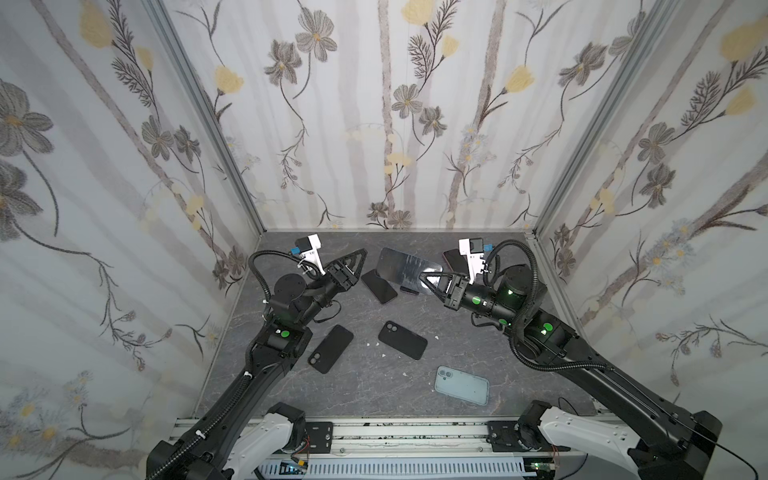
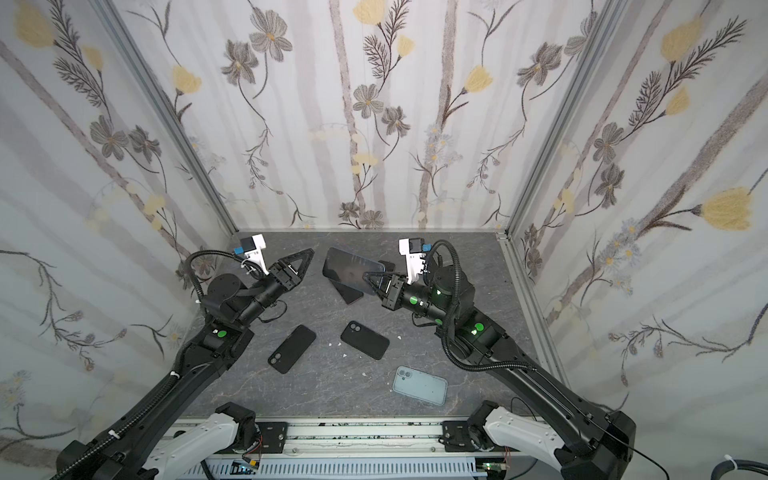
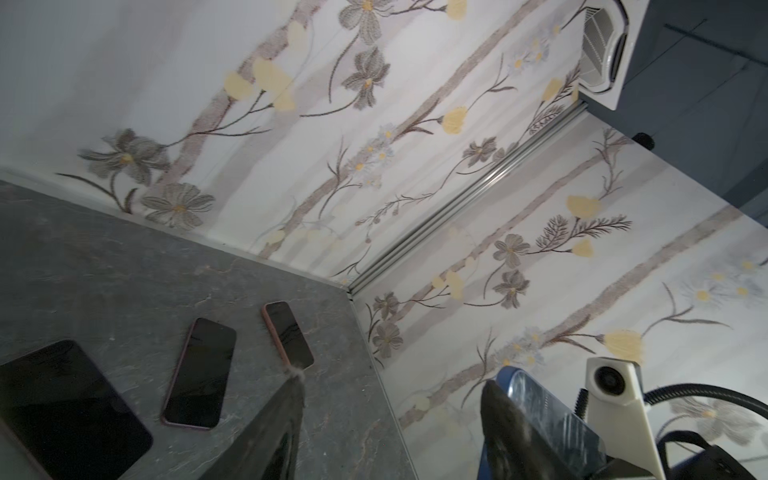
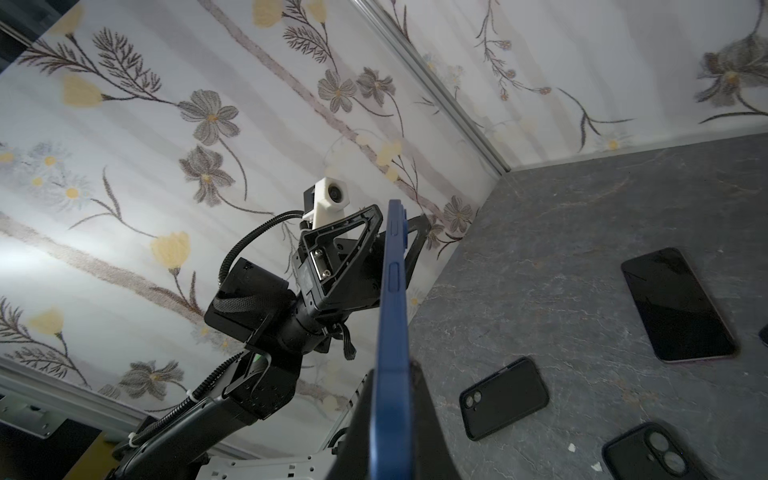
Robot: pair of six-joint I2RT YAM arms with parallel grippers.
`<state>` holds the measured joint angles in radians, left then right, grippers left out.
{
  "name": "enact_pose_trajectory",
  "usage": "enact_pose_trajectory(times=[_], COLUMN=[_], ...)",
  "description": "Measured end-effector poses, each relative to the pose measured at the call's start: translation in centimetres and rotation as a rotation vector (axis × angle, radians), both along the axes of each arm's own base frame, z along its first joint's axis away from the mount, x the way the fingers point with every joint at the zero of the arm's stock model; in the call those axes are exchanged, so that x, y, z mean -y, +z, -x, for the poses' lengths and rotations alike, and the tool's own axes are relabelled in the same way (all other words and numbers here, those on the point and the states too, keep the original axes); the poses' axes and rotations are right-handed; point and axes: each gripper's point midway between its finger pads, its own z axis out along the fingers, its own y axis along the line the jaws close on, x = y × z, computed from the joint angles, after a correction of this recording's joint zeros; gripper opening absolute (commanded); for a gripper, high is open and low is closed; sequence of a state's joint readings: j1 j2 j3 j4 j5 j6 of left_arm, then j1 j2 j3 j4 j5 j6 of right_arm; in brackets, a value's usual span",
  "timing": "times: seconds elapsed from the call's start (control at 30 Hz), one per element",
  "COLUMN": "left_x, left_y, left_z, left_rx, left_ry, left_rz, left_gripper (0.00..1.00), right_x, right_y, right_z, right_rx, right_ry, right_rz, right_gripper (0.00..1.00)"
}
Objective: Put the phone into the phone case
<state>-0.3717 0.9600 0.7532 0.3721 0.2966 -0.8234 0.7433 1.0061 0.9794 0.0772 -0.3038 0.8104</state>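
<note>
Bare blue phone hangs tilted above the grey table (image 1: 365,390) near the back wall. The right gripper (image 1: 427,279) is clenched on one end of it, with that arm stretched inward from the right and the wrist roughly level. The left gripper (image 1: 360,254) points at the other end from just beside it, jaws spread and clasping nothing. That arm is bent at the elbow, raised above a black case (image 1: 331,348).
</note>
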Motion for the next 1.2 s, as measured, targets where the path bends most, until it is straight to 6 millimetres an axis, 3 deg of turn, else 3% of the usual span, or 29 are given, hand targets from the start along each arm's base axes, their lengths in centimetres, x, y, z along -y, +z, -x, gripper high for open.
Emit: enact_pose_trajectory(times=[0.13, 0.3, 0.5, 0.67, 0.8, 1.2], left_x=[-1.7, -2.8, -1.8, 0.3, 1.9, 3.9], left_y=[-2.4, -6.2, -12.7, -17.9, -21.1, -25.5], left_z=[-1.2, -2.3, -3.6, -3.2, -1.9, -0.6], left_rx=[-0.055, -0.134, -0.305, -0.449, -0.531, -0.599], left_ry=[0.124, 0.189, 0.121, 0.000, -0.075, -0.140], left_rz=[-0.128, -0.303, -0.460, -0.474, -0.471, -0.490], left_gripper=[0.69, 0.70, 0.71, 0.71, 0.71, 0.68], right_x=[1.6, 3.4, 3.7, 2.5, 1.7, -0.5], right_y=[-3.1, -8.4, -15.4, -20.4, -22.5, -25.4], right_z=[-0.3, -0.3, 0.9, 2.7, 3.0, 2.2], right_rx=[-0.085, -0.225, -0.400, -0.511, -0.556, -0.638], right_ry=[-0.088, -0.185, -0.222, -0.204, -0.212, -0.234], right_rz=[0.053, 0.120, 0.189, 0.237, 0.251, 0.243], right_gripper=[0.00, 0.00, 0.00, 0.00, 0.00, 0.00])
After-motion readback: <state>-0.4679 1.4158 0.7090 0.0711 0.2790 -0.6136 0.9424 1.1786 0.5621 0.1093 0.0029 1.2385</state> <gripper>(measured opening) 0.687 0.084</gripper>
